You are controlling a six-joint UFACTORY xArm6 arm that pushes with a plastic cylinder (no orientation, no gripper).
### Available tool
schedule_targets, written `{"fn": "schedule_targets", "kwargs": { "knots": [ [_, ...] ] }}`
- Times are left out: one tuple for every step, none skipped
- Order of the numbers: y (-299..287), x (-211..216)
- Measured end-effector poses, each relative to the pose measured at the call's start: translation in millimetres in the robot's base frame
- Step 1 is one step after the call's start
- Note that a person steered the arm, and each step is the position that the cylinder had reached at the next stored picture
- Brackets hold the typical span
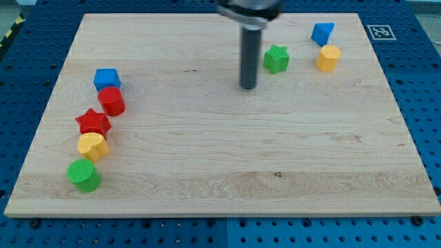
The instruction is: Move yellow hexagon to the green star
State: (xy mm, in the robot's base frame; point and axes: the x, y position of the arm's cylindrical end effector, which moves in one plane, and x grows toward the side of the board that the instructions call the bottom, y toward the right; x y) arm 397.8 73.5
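Note:
The yellow hexagon (329, 58) lies near the view's top right, just below a blue triangular block (322, 32). The green star (276, 58) lies to its left, a short gap apart. My tip (248, 87) rests on the board just left of and slightly below the green star, not touching it. The rod is motion-blurred at its upper end.
At the view's left a row of blocks runs downward: a blue cube (107, 78), a red cylinder (111, 101), a red star (93, 123), a yellow block (92, 146) and a green cylinder (84, 175). The wooden board (220, 172) ends near every side.

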Motion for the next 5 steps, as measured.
{"fn": "schedule_targets", "kwargs": {
  "knots": [
    [76,12],
    [146,19],
    [182,8],
    [192,-30],
    [191,-62]
  ]
}}
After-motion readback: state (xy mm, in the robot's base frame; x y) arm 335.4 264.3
